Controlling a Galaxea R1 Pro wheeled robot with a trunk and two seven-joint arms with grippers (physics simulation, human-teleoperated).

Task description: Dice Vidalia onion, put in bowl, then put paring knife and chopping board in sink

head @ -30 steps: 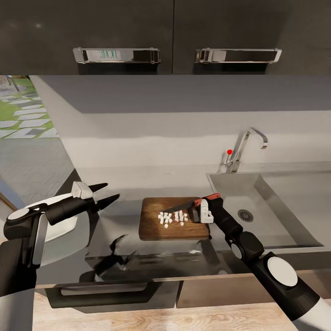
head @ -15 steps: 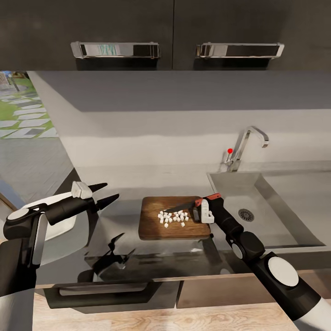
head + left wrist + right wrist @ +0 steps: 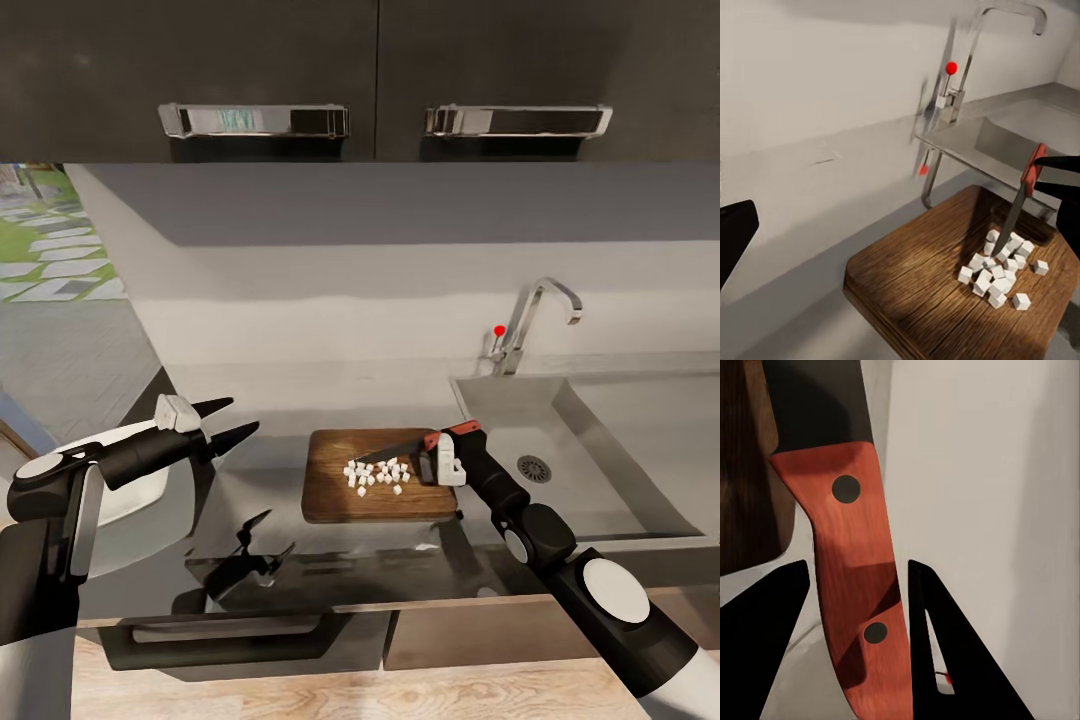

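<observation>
Onion dice (image 3: pixel 376 474) lie in a loose white heap on the chopping board (image 3: pixel 335 495), toward its sink-side end, and we take that board as our landmark on the glossy grey countertop (image 3: pixel 270 470). Our right gripper (image 3: pixel 447 452) hangs at the board's sink-side edge with its jaws closed on the red handle of the paring knife (image 3: pixel 405 448); the dark blade slants down over the dice, its tip among the cubes in the left wrist view. Just past that same edge of the board the sink (image 3: pixel 600 470) opens, its round drain (image 3: pixel 533 468) in the basin floor, and the chrome tap (image 3: pixel 535 320) with the red-tipped lever (image 3: pixel 499 330) stands at the wall behind it. On the board's other side, well apart, our left gripper (image 3: pixel 230 420) hovers above the counter with its dark fingers spread wide, holding nothing. Beyond it, farther still from the board, the white bowl (image 3: pixel 135 495) is largely hidden by our left arm. Dark upper cabinets (image 3: pixel 300 70) with chrome handles hang above
</observation>
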